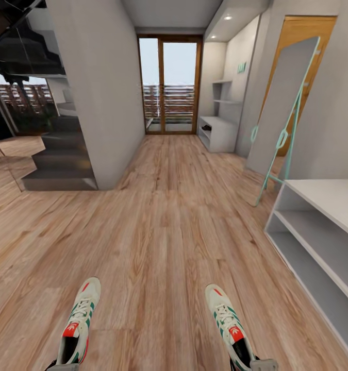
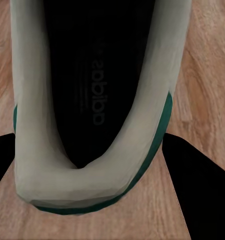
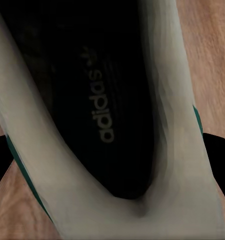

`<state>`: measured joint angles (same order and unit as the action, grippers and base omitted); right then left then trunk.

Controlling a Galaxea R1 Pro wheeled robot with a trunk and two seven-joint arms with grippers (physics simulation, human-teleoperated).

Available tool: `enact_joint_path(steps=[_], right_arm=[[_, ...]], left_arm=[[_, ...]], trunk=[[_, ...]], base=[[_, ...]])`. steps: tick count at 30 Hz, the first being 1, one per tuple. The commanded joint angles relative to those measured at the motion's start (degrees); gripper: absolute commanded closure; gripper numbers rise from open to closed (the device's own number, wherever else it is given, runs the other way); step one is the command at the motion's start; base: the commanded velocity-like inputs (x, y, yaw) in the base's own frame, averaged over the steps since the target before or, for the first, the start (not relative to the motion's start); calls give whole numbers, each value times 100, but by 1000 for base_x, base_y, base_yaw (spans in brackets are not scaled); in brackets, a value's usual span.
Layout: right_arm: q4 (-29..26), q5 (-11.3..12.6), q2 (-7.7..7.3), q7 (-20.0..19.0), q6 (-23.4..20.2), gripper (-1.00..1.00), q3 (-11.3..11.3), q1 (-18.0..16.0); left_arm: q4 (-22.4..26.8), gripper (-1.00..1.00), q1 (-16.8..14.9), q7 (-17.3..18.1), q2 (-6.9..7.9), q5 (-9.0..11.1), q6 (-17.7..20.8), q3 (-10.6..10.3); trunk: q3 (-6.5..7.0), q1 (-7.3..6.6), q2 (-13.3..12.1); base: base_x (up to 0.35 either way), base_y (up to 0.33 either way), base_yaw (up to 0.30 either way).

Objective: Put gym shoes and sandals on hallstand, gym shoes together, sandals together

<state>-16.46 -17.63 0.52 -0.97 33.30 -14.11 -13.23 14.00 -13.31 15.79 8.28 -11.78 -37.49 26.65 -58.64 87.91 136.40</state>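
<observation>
wood-grain floor (image 1: 163,226) surrounds both gym shoes (image 1: 80,322); wrists see insoles.

The left shoe (image 1: 79,322) is white with green side stripes, white laces and a red-orange tongue label. The right shoe (image 1: 228,322) has the same white, green and red-orange colours. Inside, both shoes are black, and the right one carries a pale grey logo on the insole. The floor (image 1: 163,232) is light brown wood with darker grain lines along the planks. The near shelf unit (image 1: 318,232) on the right is light grey. The far door (image 1: 169,85) has a warm brown frame. The leaning mirror (image 1: 284,108) has a mint-green frame.
</observation>
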Motion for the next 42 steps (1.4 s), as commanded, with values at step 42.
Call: enact_joint_path(steps=[42], right_arm=[[12, -65, 0, 1, 17, 100, -57, -3]], left_arm=[[-5, 100, -5, 29, -2, -43, -17, 54]], trunk=[[-5, 2, 2]], base=[[337, 0, 0]])
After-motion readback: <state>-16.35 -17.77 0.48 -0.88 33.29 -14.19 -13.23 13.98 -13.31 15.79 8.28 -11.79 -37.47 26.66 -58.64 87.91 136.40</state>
